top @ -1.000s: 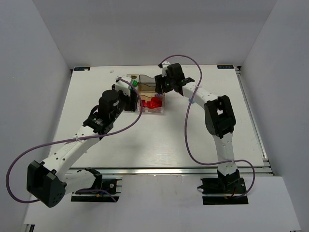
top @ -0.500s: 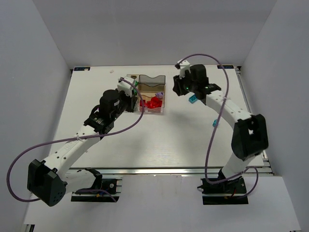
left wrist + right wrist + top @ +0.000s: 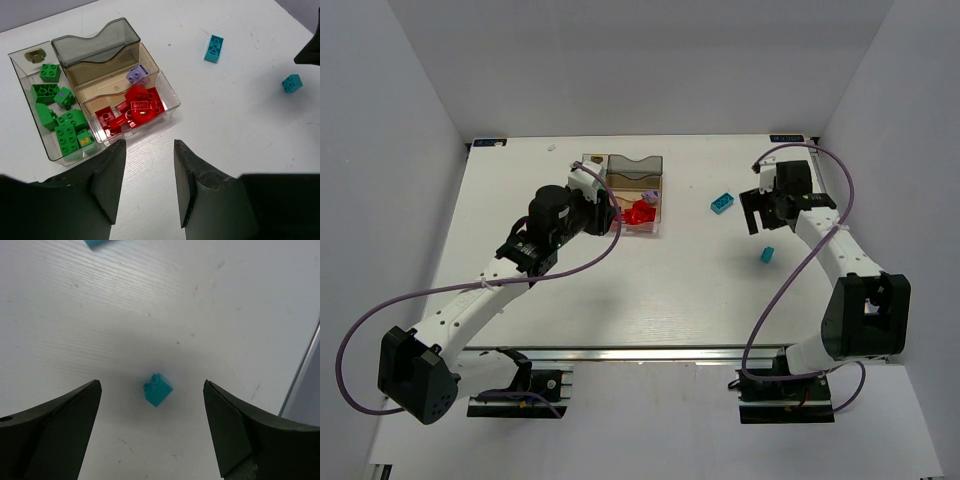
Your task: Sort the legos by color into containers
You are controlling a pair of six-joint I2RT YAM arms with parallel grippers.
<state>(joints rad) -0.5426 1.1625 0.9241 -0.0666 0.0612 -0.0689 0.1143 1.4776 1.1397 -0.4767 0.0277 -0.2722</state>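
The clear brown-tinted tray [image 3: 95, 42] holds several green bricks [image 3: 60, 117] in its long compartment, several red bricks [image 3: 132, 110] in the near one and a lilac brick [image 3: 136, 75] in the middle one. The tray also shows in the top view [image 3: 635, 163]. My left gripper [image 3: 148, 145] is open and empty, just in front of the tray. Two light blue bricks lie on the table, a longer one [image 3: 722, 202] and a small one [image 3: 767, 255]. My right gripper [image 3: 151, 385] is open, above the small blue brick [image 3: 158, 389], which lies between its fingers.
The far tray compartment [image 3: 100, 40] looks empty. The longer blue brick shows at the top edge of the right wrist view [image 3: 97, 242]. A metal rail [image 3: 845, 240] runs along the table's right edge, close to the right arm.
My right arm has swung from over the tray out to the right and now hangs over the small blue brick. My left gripper has shifted slightly toward the tray's front.
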